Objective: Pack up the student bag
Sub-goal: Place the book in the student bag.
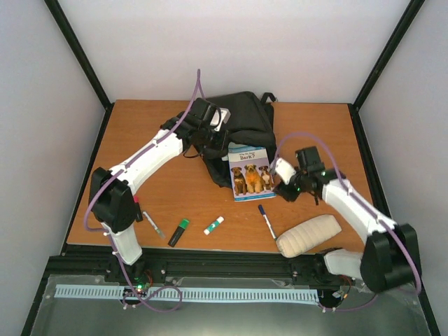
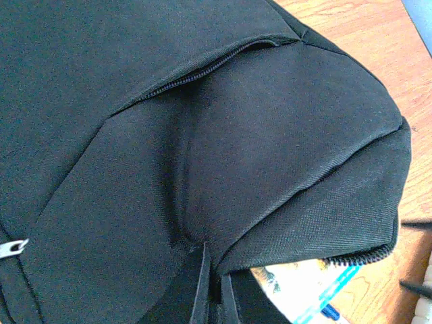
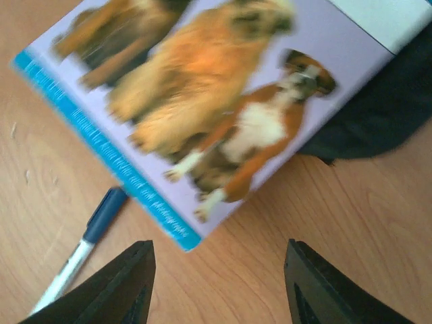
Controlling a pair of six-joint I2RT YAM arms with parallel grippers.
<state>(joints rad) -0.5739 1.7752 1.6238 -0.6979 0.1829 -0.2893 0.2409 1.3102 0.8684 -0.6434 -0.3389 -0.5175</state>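
The left gripper (image 2: 212,273) is clamped tight, pinching a fold of the large black fabric backpack (image 1: 246,119) at the table's far centre. The right gripper (image 3: 219,287) hangs half-spread and empty, the backpack just beyond it, behind the lilac dog-cover book (image 3: 202,94).

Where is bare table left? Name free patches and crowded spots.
Free: far right corner beside the student bag; the stretch between the left arm and the book. Crowded: near edge, with highlighter, blue pen, cream pouch.

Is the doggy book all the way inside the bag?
No, partly in. The top of the book sits under the zipper edge of the bag; its dog cover sticks out on the table.
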